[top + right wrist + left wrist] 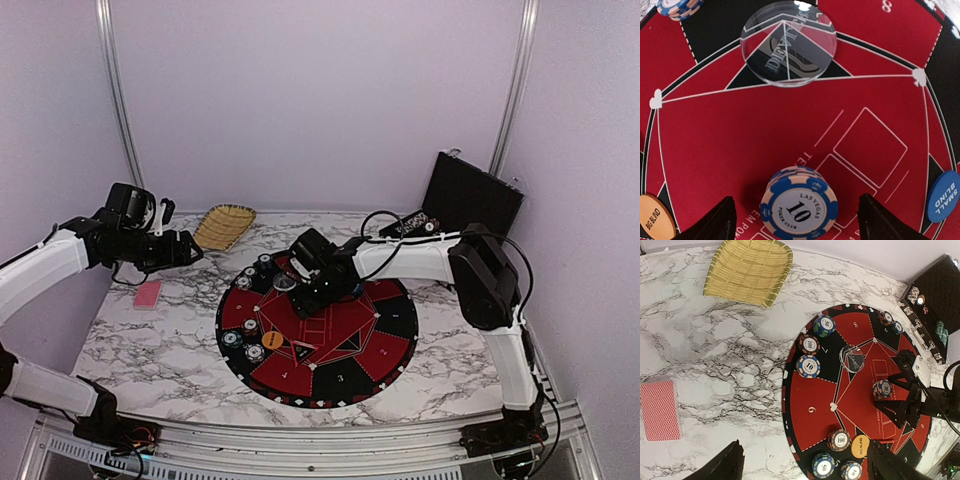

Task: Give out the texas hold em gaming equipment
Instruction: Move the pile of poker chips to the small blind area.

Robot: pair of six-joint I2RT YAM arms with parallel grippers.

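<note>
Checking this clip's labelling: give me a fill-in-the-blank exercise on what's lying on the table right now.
The chip stack standing between the open right hand's fingers is marked ___.
The blue disc reads SMALL ___.
The orange disc reads ___ BLIND.
The red-backed card on the marble table lies face ___.
Missing words: 10; BLIND; BIG; down.

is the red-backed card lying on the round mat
No, the red-backed card lies flat on the marble table, well clear of the round mat.
</note>
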